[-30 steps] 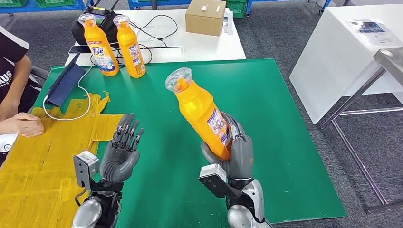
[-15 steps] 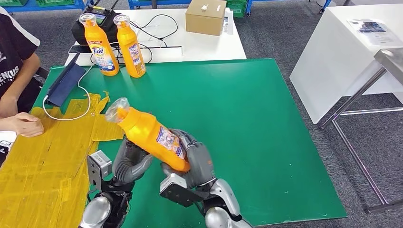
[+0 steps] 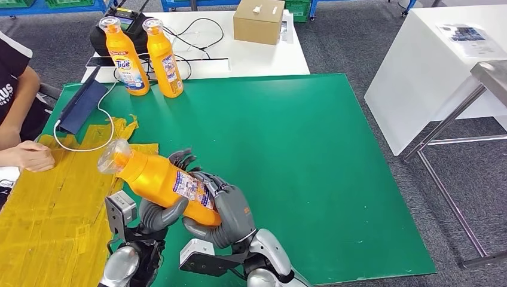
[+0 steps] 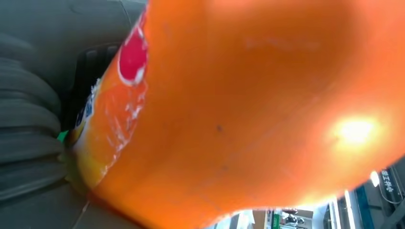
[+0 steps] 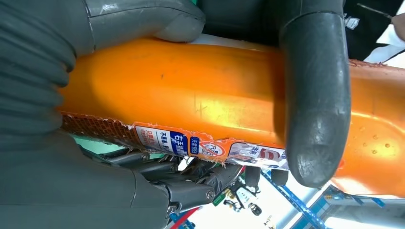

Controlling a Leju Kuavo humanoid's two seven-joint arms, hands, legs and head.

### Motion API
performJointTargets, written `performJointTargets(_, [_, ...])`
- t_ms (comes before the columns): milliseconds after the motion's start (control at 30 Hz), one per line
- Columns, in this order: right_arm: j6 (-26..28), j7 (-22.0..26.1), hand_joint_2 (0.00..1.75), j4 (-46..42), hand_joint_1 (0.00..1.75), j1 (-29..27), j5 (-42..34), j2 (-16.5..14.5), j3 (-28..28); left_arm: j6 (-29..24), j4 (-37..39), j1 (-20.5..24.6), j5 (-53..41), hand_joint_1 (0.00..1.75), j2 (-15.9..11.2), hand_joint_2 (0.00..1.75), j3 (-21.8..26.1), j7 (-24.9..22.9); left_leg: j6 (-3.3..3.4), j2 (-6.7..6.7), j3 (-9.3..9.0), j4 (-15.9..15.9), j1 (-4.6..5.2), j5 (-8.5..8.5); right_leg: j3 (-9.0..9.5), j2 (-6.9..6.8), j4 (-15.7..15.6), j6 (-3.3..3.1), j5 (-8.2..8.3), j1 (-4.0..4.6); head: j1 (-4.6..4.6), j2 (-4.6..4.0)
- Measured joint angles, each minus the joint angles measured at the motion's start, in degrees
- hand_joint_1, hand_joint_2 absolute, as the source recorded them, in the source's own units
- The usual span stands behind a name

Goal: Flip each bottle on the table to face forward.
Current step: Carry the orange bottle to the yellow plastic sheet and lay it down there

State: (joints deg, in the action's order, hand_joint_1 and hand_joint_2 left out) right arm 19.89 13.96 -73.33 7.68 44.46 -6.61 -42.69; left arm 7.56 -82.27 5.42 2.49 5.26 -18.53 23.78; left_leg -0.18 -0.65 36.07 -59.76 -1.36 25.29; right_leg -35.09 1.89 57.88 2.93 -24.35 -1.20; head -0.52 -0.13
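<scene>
Green matting (image 3: 335,155) covers the table, with yellow cardboard (image 3: 42,203) laid over its left side. Near the front edge, the right hand's fingers (image 5: 315,95) are wrapped around the lower body of an orange bottle (image 3: 158,178), thumb on one side and fingers on the other, pressing on its torn label. The right hand (image 3: 224,206) carries the bottle tipped almost flat above the mat, its clear cap pointing left toward the cardboard. The left hand (image 3: 160,210) sits beneath the bottle's middle, its fingers curled up around the underside and touching the bottle. At the far left corner two more orange bottles (image 3: 146,57) stand upright, side by side. Behind them lie a black device, cables and a cardboard box (image 3: 258,22) on a white table. A person's hand (image 3: 30,156) rests on the cardboard.
</scene>
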Motion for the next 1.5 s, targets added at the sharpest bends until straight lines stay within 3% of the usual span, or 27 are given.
performJointTargets(200, [0.76,-0.05,1.75,0.00,1.75,0.04,-0.48,0.26,-0.32,-1.11,0.11,0.00,-0.16,1.75,0.01,1.75,0.13,0.10,0.00,0.01,0.00,0.00,-0.01,0.00,-0.01,0.00,0.00,0.00,0.00,0.00,0.00,0.00])
performJointTargets(233, [0.79,-0.05,1.75,0.00,1.64,0.04,-0.50,0.27,-0.38,-1.18,0.12,0.00,-0.17,1.75,0.01,1.75,0.13,0.13,0.00,0.01,0.00,0.00,-0.01,0.00,-0.02,0.00,0.00,0.00,0.00,0.00,0.00,0.00])
performJointTargets(333, [0.96,-0.02,1.75,0.00,0.41,0.01,-0.68,0.31,-0.45,-1.45,0.13,0.01,-0.27,1.75,0.02,1.75,0.13,0.17,0.00,0.01,0.00,0.00,0.00,0.00,-0.01,0.00,0.00,0.00,0.00,0.00,0.00,0.00])
performJointTargets(367, [1.25,0.08,1.75,-0.01,0.07,-0.08,-0.88,0.32,-0.45,-1.77,0.12,0.03,-0.35,1.75,0.02,1.75,0.14,0.19,0.00,0.01,0.00,0.00,0.00,0.00,-0.01,0.00,0.00,0.00,0.00,0.00,0.00,0.00])
performJointTargets(400, [1.63,0.25,1.75,-0.03,0.00,-0.26,-1.18,0.33,-0.45,-2.20,0.12,0.06,-0.47,1.75,0.03,1.75,0.16,0.24,0.00,0.00,0.00,0.00,0.00,0.00,-0.01,0.00,0.00,0.00,0.00,0.00,0.00,0.00])
performJointTargets(567, [5.98,2.87,1.75,-1.88,0.00,-2.73,-3.90,0.50,0.15,-6.97,-0.18,0.19,-1.69,1.75,-0.06,1.75,1.19,0.62,0.00,0.00,0.00,0.00,0.00,0.00,-0.02,0.00,0.00,0.00,0.00,0.00,-0.01,0.00])
performJointTargets(800, [8.25,6.07,1.75,-8.37,0.00,-6.70,-9.87,1.69,5.64,-20.73,-0.63,0.96,-14.28,1.75,-1.83,1.75,5.54,0.24,0.00,-0.05,0.01,0.00,-0.01,0.00,-0.02,-0.02,0.00,-0.01,-0.01,0.01,0.00,0.00])
performJointTargets(867, [8.04,7.06,1.75,-10.22,0.00,-7.77,-10.79,1.99,7.47,-26.84,-0.45,1.61,-23.33,1.75,-2.86,1.75,6.36,-1.15,0.00,-0.03,0.01,0.00,-0.01,0.00,-0.02,-0.02,0.00,-0.01,0.00,0.01,-0.01,0.00])
performJointTargets(1000, [6.80,7.79,1.75,-13.37,0.00,-9.19,-11.05,2.21,10.57,-36.66,2.03,4.38,-53.13,1.75,-6.19,1.75,6.74,-8.28,0.00,-0.05,0.00,0.00,-0.01,-0.01,0.00,-0.02,0.01,-0.01,0.00,0.00,-0.01,0.00])
performJointTargets(1067, [5.94,7.79,1.75,-14.44,0.00,-9.53,-11.21,2.27,11.67,-37.36,4.01,5.68,-63.85,1.75,-7.79,1.75,6.54,-11.80,-0.01,0.00,-0.01,0.00,-0.01,-0.01,-0.02,-0.02,0.01,0.00,0.01,0.00,-0.01,0.00])
performJointTargets(1233, [1.41,7.98,1.75,-16.68,0.00,-9.79,-15.02,2.54,14.63,-34.84,14.62,11.78,-90.97,1.75,-13.22,1.75,3.25,-25.91,-0.04,0.04,-0.02,0.00,-0.01,-0.05,-0.03,0.01,0.02,-0.01,0.03,0.01,-0.01,0.00])
performJointTargets(1500, [-5.46,8.05,1.75,-18.38,0.00,-9.75,-25.41,3.04,19.52,-31.03,36.14,20.32,-91.21,1.75,-18.47,1.75,-1.14,-26.80,-0.06,0.08,-0.02,0.00,-0.02,-0.09,-0.04,0.07,0.05,-0.01,0.03,0.00,0.00,0.00])
